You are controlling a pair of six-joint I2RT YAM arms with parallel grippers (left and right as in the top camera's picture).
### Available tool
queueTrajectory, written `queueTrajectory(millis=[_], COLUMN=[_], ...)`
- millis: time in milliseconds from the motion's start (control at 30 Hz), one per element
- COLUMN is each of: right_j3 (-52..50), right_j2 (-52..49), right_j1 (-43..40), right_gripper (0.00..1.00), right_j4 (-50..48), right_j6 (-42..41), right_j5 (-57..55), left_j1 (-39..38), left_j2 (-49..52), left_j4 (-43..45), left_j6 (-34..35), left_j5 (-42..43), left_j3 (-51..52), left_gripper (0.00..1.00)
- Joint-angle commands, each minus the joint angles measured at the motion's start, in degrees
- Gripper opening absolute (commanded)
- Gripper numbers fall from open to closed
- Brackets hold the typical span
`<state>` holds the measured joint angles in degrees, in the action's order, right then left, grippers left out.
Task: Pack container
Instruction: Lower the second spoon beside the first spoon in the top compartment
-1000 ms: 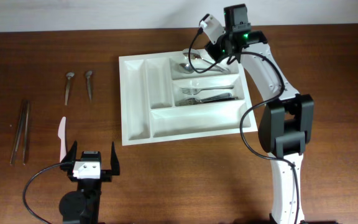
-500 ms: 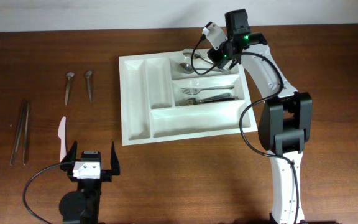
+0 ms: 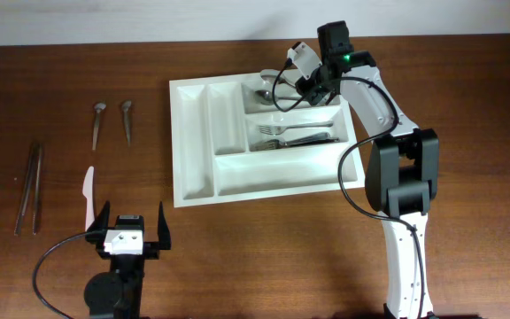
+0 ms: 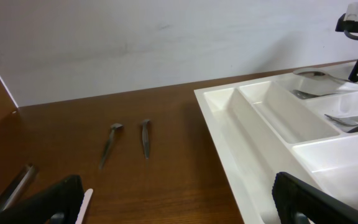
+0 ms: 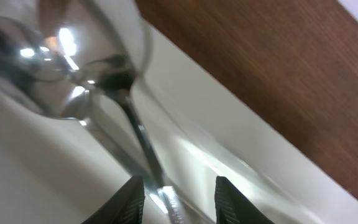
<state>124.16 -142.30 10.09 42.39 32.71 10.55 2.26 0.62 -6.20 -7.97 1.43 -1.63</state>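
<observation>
Jaws wide apart, empty, on your L gripper (image 3: 133,221), just off the tray's (image 3: 189,142) near-left corner. Tray lies flat on the table (image 3: 51,71). R gripper (image 5: 180,199) is over tray's far compartment, jaws part open astride a spoon (image 5: 135,127) handle.

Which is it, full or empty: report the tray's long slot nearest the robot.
Empty. Overhead, that slot of the tray shows only bare white floor; forks lie in the next slot.

The left arm (image 3: 113,288) sits folded low, the left gripper (image 3: 133,214) spread wide. The right arm (image 3: 401,177) stretches far forward, the right gripper (image 5: 179,196) tipped down, jaws partly apart
</observation>
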Motion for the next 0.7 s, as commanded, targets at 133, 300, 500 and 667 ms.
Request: queueTrajectory(millis=[133, 300, 500, 667], right_j3=[-0.24, -0.24, -0.24, -0.24], right_j2=[-0.61, -0.61, -0.61, -0.61], right_j1=[-0.35, -0.31, -0.24, -0.02], right_gripper=[0.38, 0.31, 0.13, 0.04], right_j4=[-0.79, -0.96, -0.98, -0.98], right_j6=[-0.90, -1.73, -1.75, -1.73], right_j5=[-5.07, -5.22, -5.22, -5.22], left_j1=[-0.24, -0.24, -0.24, -0.24], left_j2=[-0.33, -0.33, -0.33, -0.33], left_j4=[0.02, 0.02, 0.02, 0.02], left_j6=[-0.92, -0.92, -0.92, -0.94], left_j5=[-0.22, -0.22, -0.22, -0.22], left_j3=[0.31, 0.31, 0.31, 0.31], left_gripper=[0.99, 0.99, 0.99, 0.99])
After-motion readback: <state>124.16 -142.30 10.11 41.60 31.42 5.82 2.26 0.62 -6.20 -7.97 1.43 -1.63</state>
